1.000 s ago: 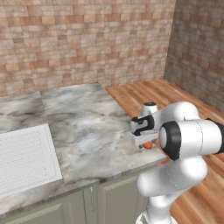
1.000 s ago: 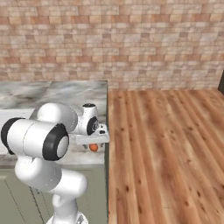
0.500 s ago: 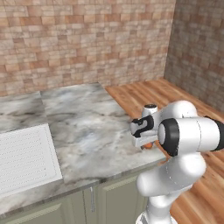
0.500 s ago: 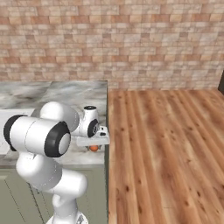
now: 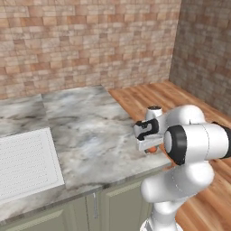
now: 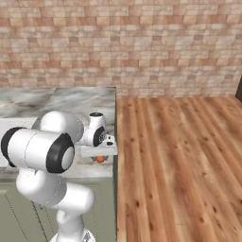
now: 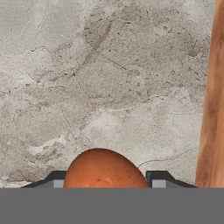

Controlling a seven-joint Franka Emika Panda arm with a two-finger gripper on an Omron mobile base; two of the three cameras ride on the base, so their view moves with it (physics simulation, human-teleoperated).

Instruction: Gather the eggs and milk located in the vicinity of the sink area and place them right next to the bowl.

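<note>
A: Egg first. In the left base view, where is the small orange-yellow oval egg (image 5: 153,149)?

B: Right of centre, tucked under the white arm's two-finger pincer (image 5: 149,146), above the grey marble tabletop (image 5: 94,135).

A: Right base view?

B: Left of centre, orange below the hand.

A: Hand view?

B: Bottom centre, between both dark fingertips (image 7: 159,179); the pincer looks clamped on it.
</note>
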